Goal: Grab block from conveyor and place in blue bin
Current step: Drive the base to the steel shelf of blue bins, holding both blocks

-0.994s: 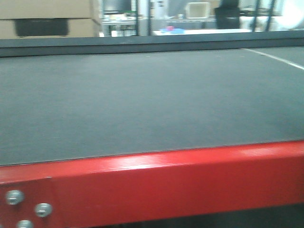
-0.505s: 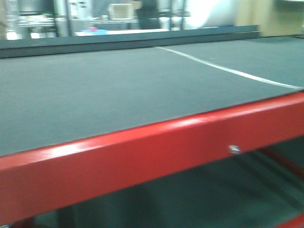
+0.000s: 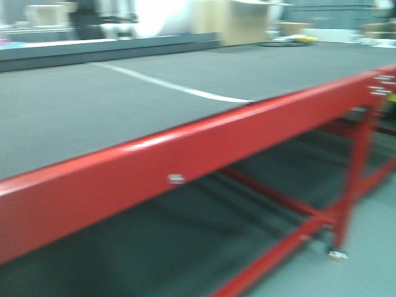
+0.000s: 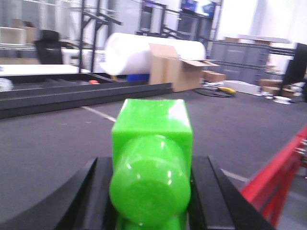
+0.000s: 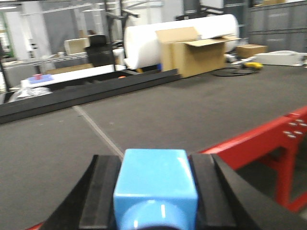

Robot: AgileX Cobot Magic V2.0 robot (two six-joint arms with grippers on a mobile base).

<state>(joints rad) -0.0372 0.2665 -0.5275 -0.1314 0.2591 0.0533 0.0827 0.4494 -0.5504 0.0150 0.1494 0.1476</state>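
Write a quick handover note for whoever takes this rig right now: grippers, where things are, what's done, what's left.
The left gripper is shut on a green block, with the conveyor ahead of it.
The right gripper is shut on a blue block, near the conveyor's red frame.
No loose block shows on the conveyor in any view.
The blue bin is not in view.
Done: two blocks grabbed. Left: find the blue bin and place them in it.

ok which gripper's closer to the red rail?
Right, probably. Right gripper, holding a blue block, is at the red rail; left gripper, holding a green block, is farther in over the belt.
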